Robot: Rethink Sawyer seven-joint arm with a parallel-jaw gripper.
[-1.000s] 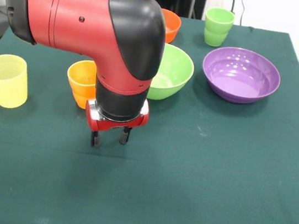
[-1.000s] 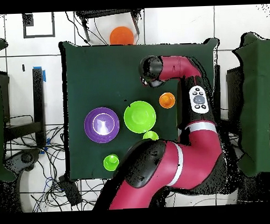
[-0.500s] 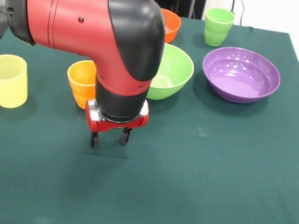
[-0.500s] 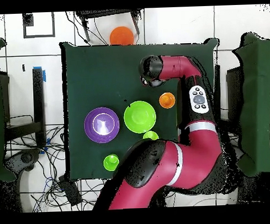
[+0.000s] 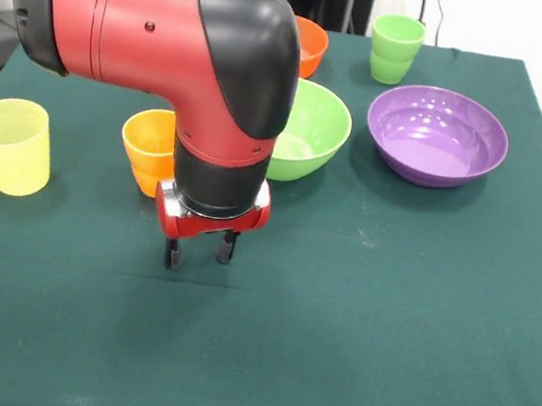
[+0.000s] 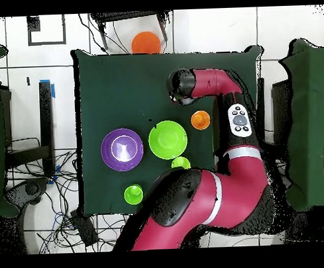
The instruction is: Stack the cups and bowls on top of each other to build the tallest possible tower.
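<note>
My gripper (image 5: 199, 253) hangs open and empty just above the green cloth, near the front of the table. An orange cup (image 5: 147, 150) stands just behind it to the left, apart from it; it also shows in the overhead view (image 6: 200, 119). A pale yellow cup (image 5: 12, 144) stands at the far left. A lime green bowl (image 5: 314, 128) sits behind the gripper, a purple bowl (image 5: 437, 136) to its right, and a green cup (image 5: 395, 49) at the back. A small orange bowl (image 5: 310, 45) is partly hidden by the arm. The blue bowl is out of view.
In the overhead view a large orange bowl (image 6: 146, 42) lies beyond the table's far edge. A lime-yellow round thing (image 6: 181, 163) shows below the lime green bowl (image 6: 167, 140). The arm (image 6: 216, 81) covers the table's right side.
</note>
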